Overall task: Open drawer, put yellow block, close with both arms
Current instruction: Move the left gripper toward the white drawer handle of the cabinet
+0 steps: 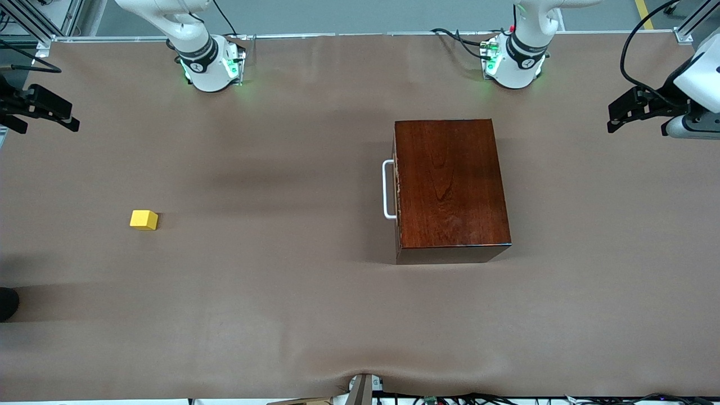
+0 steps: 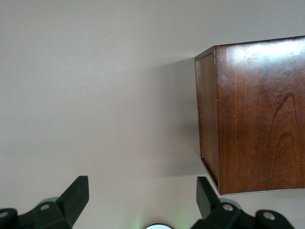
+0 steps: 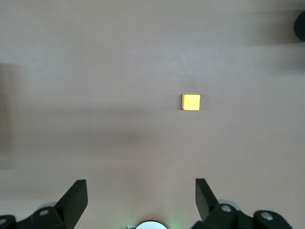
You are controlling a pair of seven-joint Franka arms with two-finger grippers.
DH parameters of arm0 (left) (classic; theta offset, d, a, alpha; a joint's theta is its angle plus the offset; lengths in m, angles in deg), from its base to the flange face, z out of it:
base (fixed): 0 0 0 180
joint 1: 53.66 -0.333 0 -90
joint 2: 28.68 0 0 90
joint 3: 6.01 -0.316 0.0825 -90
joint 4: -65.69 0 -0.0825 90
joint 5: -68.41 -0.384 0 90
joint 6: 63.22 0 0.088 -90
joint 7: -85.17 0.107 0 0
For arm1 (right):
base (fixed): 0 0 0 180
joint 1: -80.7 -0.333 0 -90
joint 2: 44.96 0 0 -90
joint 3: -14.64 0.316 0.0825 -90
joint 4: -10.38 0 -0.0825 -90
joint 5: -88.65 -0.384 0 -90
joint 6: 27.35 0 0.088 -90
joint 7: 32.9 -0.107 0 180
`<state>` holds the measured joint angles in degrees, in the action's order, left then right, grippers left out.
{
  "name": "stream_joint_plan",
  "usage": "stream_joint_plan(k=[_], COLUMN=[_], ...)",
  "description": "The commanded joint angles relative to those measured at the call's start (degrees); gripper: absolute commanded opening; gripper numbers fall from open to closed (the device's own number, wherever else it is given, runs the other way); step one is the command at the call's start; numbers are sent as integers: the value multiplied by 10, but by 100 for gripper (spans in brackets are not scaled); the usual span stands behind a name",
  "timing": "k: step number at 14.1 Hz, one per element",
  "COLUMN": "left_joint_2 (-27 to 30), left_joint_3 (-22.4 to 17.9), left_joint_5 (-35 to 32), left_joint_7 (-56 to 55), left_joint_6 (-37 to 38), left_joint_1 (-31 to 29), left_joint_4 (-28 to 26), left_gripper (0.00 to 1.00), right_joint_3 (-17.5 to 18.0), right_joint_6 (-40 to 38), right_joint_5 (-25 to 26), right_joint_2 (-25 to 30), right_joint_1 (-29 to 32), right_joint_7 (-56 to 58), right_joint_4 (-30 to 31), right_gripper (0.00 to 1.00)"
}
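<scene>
My left gripper (image 1: 619, 115), open at frame right, is the one nearer the shut drawer (image 1: 397, 191) at centre-right; right gripper (image 1: 53, 112), open upper left, hangs above the yellow block (image 1: 144, 220).

Brown table cover (image 1: 281, 315): one sheet, matte, with a slight wrinkle at the near edge. Grey bracket (image 1: 363, 388) stands at that wrinkle. Dark cables (image 1: 478, 398) run along the near edge. Dark round object (image 1: 7, 304) sits at the right arm's end, partly cut off.
</scene>
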<state>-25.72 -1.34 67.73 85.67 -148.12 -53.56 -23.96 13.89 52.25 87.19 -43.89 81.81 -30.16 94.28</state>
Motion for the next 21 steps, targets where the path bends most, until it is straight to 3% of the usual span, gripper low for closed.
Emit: stream_joint_plan(k=[1, 6, 12, 21], left_joint_2=[3, -8, -41, -87], left_joint_3=[2, 5, 39, 65], left_joint_5=[-12, -25, -25, -37], left_joint_7=[-7, -8, -36, -115], left_joint_6=[6, 6, 6, 6], left_joint_1=[2, 9, 16, 84], left_joint_4=[1, 12, 32, 52], left_gripper=[100, 100, 100, 100], right_joint_3=[0, -1, -1, -1], right_joint_6=[-3, -8, -8, -8], right_joint_5=[-9, -9, -10, -10], right_joint_2=[5, 5, 2, 1], right_joint_1=[3, 3, 1, 3], right_joint_7=[-1, -1, -2, -2], right_joint_4=[4, 4, 3, 3], right_gripper=[100, 100, 100, 100])
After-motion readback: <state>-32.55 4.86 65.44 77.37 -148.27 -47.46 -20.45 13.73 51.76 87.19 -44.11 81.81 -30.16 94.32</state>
